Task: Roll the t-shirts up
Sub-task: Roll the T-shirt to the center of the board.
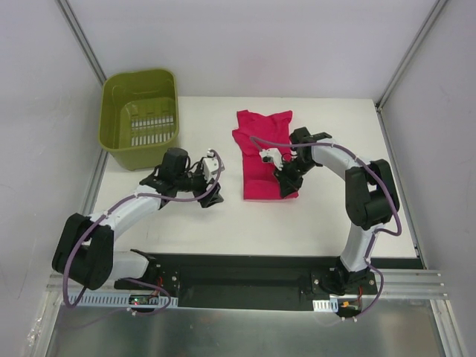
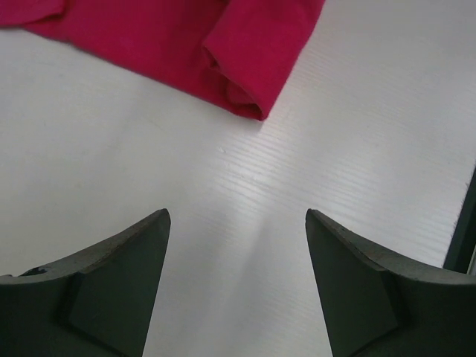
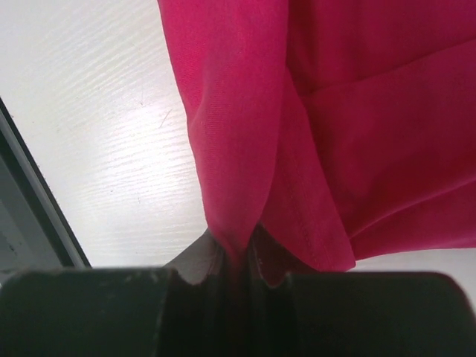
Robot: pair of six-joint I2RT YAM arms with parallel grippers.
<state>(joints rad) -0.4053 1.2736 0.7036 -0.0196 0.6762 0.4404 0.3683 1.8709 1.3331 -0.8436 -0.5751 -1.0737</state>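
**Right gripper pinches the hem corner, left gripper hangs open beside the other**

Your right gripper (image 3: 238,277) is clamped on a fold of the t-shirt (image 1: 262,149). In its wrist view the red cloth funnels down into the slot between the 2 fingers and puckers there, so I judge the pinch takes in more than 1 layer. The grip sits at the shirt's near corner on the right arm's side. That is a sensible place to start a roll from the hem toward the collar.

Your left gripper (image 2: 236,223) is spread wide and holds nothing. Bare table (image 2: 357,171) lies under it. The shirt's other near corner lies just ahead of the fingertips, close but not touching, with the cloth running off to their left. I judge it is placed to take that corner so both ends of the hem lift together.

The shirt is thin, soft, matte knit with a stitched hem line. It lies flat as a narrow strip, and its corner ahead of your left fingers shows a rounded, doubled edge. Expect it to sag and slip out of line if only 1 side is lifted.

The table is white, finely ribbed and faintly glossy. The fingers are dark, matte wedges. A green plastic basket (image 1: 119,93) with slotted walls stands beyond your left gripper, well apart from the shirt.
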